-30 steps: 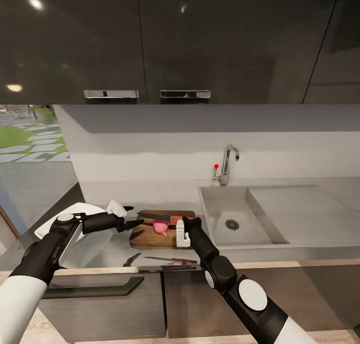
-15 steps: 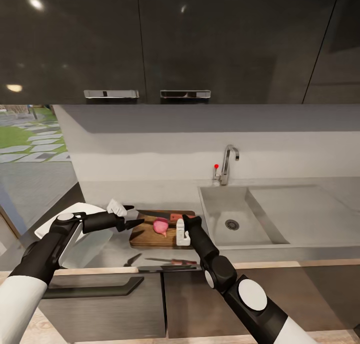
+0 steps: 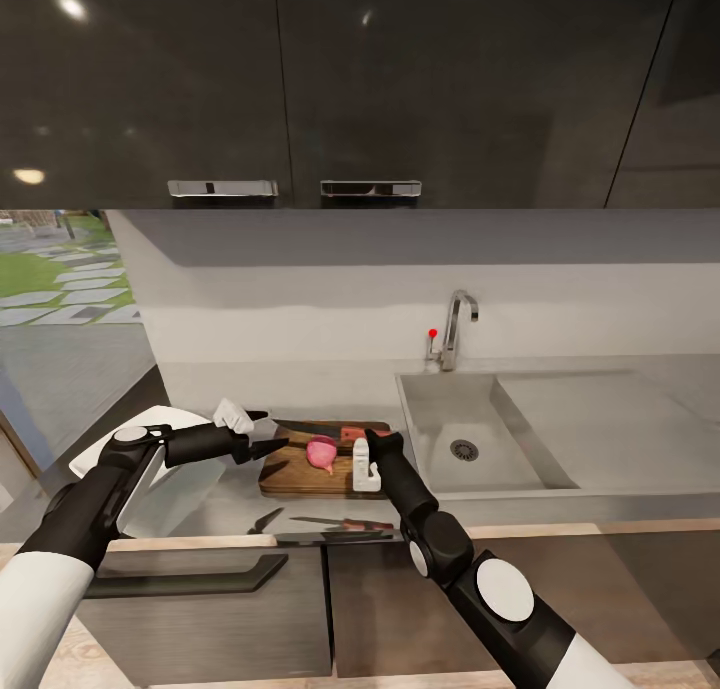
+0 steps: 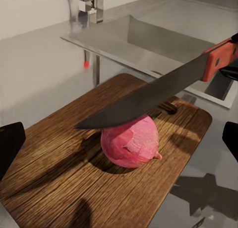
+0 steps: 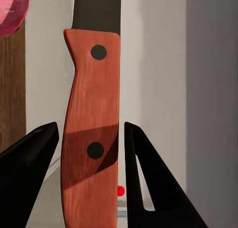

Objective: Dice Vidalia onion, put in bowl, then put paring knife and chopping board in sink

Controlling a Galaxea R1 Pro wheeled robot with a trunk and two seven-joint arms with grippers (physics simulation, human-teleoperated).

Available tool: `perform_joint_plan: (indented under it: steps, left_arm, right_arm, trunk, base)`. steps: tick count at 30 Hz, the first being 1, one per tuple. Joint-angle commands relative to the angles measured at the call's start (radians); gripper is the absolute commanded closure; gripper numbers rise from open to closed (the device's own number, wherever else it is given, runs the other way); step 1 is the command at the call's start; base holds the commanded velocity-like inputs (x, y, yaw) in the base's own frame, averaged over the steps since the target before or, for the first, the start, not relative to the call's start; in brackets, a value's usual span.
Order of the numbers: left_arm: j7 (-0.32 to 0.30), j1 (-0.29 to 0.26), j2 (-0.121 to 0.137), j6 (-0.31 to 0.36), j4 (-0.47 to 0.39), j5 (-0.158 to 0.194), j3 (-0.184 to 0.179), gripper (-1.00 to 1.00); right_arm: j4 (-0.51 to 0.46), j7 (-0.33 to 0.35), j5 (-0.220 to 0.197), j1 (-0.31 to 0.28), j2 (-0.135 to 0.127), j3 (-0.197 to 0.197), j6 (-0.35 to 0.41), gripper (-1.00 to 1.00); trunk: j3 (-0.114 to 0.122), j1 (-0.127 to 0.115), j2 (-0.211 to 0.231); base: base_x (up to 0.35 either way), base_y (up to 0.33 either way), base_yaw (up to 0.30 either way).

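So the onion [image 4: 131, 142] is sitting on the chopping board [image 4: 64, 173], pinkish-red skin, whole as far as I can see. The left wrist view gives the good angle: the right hand holds the paring knife [image 4: 153, 96] with its dark blade right across the top of the onion, touching it, red-orange handle off toward the sink side. You can also see the board's slot handle just past the onion there.

In the head view the board [image 3: 300, 469] sits on the grey surface [image 3: 230, 509] just beside the sink [image 3: 440, 439], onion [image 3: 321, 453] in the middle, knife [image 3: 310, 430] across the far edge. The tap [image 3: 455, 329] with its red knob stands behind the basin.

The right wrist view shows the knife handle [image 5: 91, 138] between the two fingers of the right hand [image 3: 372, 449], closed in on it from both sides.

The left hand [image 3: 262, 434] hovers at the board's left end, fingers spread apart, holding nothing. The white bowl [image 3: 160, 469] is partly hidden under that arm.
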Motion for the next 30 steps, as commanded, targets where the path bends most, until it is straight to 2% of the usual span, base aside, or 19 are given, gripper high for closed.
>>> perform_joint_plan:
  steps: [1,7,15,30]
  left_arm:
    - [0.000,-0.001,0.001,0.010,0.000,0.009,-0.003,-1.00]
    - [0.000,-0.001,0.001,0.010,0.000,0.009,-0.003,-1.00]
    - [0.000,-0.001,0.001,0.010,0.000,0.009,-0.003,-1.00]
    - [0.000,-0.001,0.001,0.010,0.000,0.009,-0.002,-1.00]
  right_arm:
    - [0.000,0.002,0.010,-0.001,-0.001,0.004,0.009,1.00]
    - [0.009,-0.003,0.015,-0.001,-0.001,0.004,0.009,1.00]
    - [0.031,-0.053,0.028,-0.001,-0.001,0.004,0.009,1.00]
    - [0.040,-0.061,0.030,-0.001,-0.001,-0.001,0.007,1.00]
  trunk:
    - [-0.001,0.000,-0.001]
    - [-0.001,0.000,-0.001]
    - [-0.001,0.000,-0.001]
    - [-0.001,0.000,-0.001]
  base:
    - [0.000,0.000,0.000]
    - [0.000,0.000,0.000]
    - [0.000,0.000,0.000]
    - [0.000,0.000,0.000]
